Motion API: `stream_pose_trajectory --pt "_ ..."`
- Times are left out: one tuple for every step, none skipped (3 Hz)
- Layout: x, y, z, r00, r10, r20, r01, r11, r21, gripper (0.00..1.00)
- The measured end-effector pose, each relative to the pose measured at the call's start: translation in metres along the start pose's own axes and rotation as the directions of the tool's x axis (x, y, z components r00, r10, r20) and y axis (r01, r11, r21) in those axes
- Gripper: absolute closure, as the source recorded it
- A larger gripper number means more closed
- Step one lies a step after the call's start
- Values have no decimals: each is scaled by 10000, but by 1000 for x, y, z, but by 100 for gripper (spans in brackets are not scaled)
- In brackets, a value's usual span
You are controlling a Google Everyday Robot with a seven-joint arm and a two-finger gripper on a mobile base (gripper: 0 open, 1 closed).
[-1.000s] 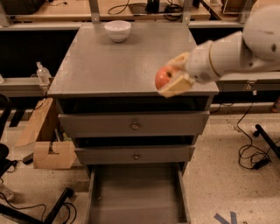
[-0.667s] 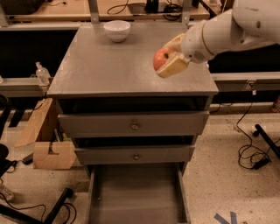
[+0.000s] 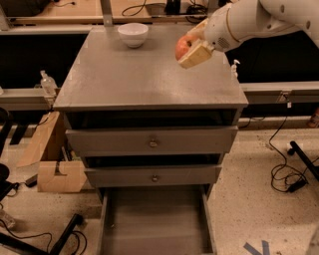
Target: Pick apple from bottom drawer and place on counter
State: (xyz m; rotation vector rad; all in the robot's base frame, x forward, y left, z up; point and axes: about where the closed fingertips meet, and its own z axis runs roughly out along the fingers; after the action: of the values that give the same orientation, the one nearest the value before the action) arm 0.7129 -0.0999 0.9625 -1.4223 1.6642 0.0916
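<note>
Movement of your arm (image 3: 259,17) was the main change. One second before, it carried its load low over the front right edge of the counter (image 3: 139,79). Now it stood higher and farther back, over the rear right part of that slab. Your gripper (image 3: 190,42) was at the end of the arm, above the counter and not touching it. Its fingers were clamped on the apple (image 3: 182,48), with one tan pad (image 3: 195,54) against the fruit. The apple hung in the air, clear of the surface, to the right of the bowl (image 3: 133,34). From this I judged that the pick was finished and the carry almost finished. Only the lowering and the release were left for you.

Around the cabinet the speckled floor (image 3: 249,169) had cables (image 3: 286,174) on the right side and a cardboard box (image 3: 56,172) on the left. A wooden desk (image 3: 75,9) stood behind. The counter was flat, grey and a little glossy, and under the apple it was bare, so a landing place was free. The bottom drawer (image 3: 154,224) was pulled out, and its floor was bare. The bowl sat at the back, left of the apple, and I think you needed to descend away from it.
</note>
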Motion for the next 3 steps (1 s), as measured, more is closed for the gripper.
stream_pose_trajectory --pt "1 1 1 10000 7 -8 -7 10000 -31 100" --pt "-3 -10 36 9987 25 507 7 9980 -633 100" --pt "14 -7 95 9952 507 838 -344 9822 -1849 100"
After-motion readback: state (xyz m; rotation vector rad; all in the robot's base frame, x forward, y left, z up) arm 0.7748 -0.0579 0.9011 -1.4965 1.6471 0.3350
